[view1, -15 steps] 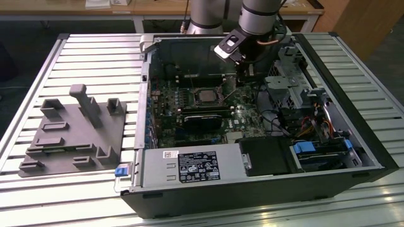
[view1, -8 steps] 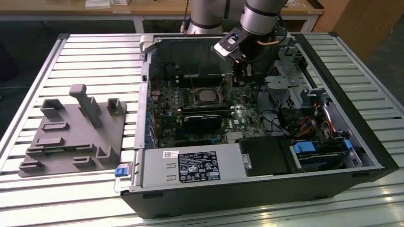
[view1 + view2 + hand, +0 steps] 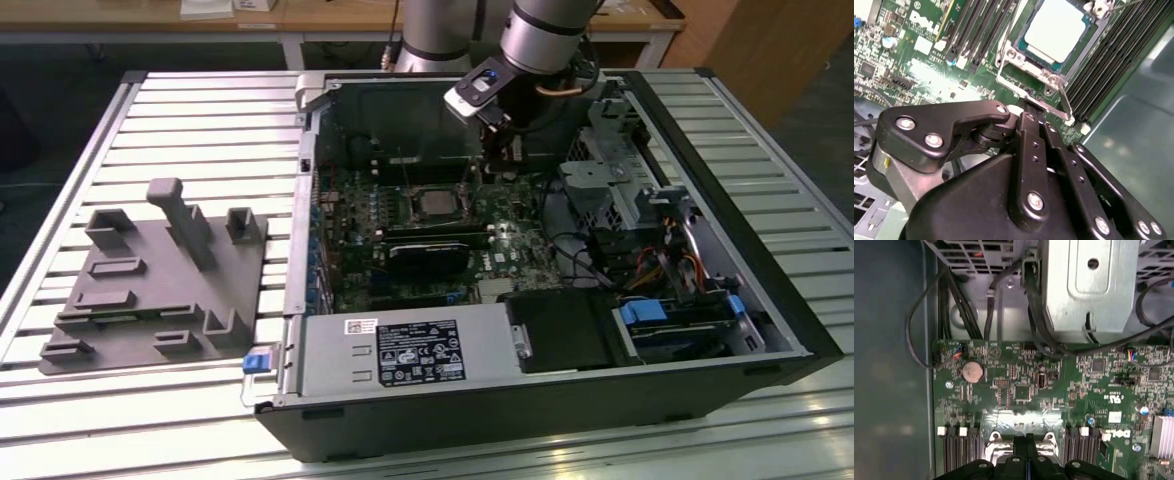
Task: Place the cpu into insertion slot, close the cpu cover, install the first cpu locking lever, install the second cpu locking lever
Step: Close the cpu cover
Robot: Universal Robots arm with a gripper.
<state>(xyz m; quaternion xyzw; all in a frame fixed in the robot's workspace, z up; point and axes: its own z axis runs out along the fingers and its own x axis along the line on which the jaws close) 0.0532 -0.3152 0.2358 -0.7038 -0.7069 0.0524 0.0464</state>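
The cpu (image 3: 1055, 27), a flat silver-grey square, lies in the insertion slot (image 3: 430, 203) on the green board. The cpu cover (image 3: 1010, 53), a thin metal frame, lies flat around it. A thin metal locking lever (image 3: 1067, 106) runs along the socket's edge nearest my gripper (image 3: 1030, 106). The black fingers (image 3: 1026, 131) are pressed together, and their tips sit right at that lever rod beside the socket. In the first wrist view my gripper (image 3: 1026, 439) stands over the socket's edge. In the exterior view my gripper (image 3: 499, 162) hangs inside the case, just to the right of the slot.
The open computer case (image 3: 747, 300) lies on a slatted table. A labelled power supply (image 3: 400, 352) fills its near side, with a metal drive cage (image 3: 607, 185) and cables (image 3: 954, 305) on the exterior view's right. Memory slots (image 3: 979, 30) flank the socket. A grey fixture plate (image 3: 147, 290) lies outside.
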